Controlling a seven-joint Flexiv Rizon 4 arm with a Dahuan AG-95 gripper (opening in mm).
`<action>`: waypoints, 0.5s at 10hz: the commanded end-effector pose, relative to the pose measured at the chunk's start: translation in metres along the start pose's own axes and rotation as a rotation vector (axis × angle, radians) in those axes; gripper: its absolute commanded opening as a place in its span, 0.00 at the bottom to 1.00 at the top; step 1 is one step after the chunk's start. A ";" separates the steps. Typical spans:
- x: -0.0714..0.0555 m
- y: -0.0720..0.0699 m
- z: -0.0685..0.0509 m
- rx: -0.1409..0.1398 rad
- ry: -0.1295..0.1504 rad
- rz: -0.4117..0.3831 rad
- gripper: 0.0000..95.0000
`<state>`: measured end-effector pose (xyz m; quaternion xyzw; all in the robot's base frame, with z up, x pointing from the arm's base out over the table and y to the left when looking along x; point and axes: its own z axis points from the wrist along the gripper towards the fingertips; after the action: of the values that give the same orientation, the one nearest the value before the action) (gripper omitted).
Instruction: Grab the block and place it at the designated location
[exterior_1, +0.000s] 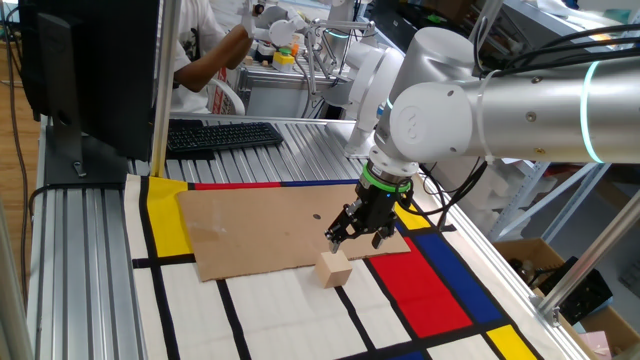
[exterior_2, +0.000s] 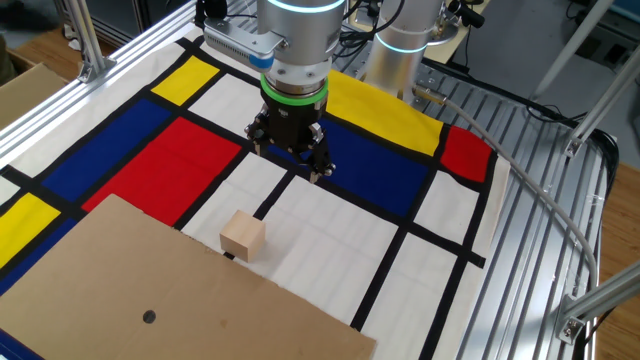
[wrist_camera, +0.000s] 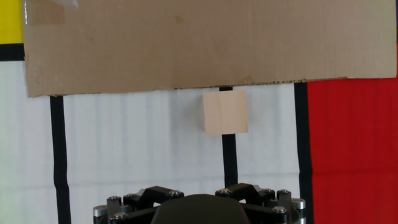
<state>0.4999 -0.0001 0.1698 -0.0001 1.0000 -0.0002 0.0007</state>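
The block (exterior_1: 335, 269) is a pale tan wooden cube. It sits on a white mat panel, right at the near edge of the brown cardboard sheet (exterior_1: 260, 232). It also shows in the other fixed view (exterior_2: 242, 237) and in the hand view (wrist_camera: 225, 112). The designated location is a small dark dot (exterior_1: 315, 215) near the sheet's middle, also seen in the other fixed view (exterior_2: 149, 317). My gripper (exterior_1: 356, 240) hovers above the mat, a short way from the block and not touching it. In the other fixed view the gripper (exterior_2: 290, 158) has its fingers spread and holds nothing. The hand view shows the gripper base.
The mat has red (exterior_2: 165, 160), blue (exterior_2: 370, 165), yellow (exterior_2: 385, 105) and white rectangles split by black lines. A keyboard (exterior_1: 222, 134) and a monitor stand behind the mat. A person works at the far bench (exterior_1: 205, 55). Aluminium frame rails border the table.
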 end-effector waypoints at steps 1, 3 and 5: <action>0.000 0.000 0.000 0.000 0.001 0.000 1.00; 0.000 0.000 0.000 -0.062 0.014 0.038 0.00; 0.000 0.000 0.000 -0.053 0.011 0.034 0.00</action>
<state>0.5012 -0.0002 0.1706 0.0186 0.9993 0.0306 -0.0069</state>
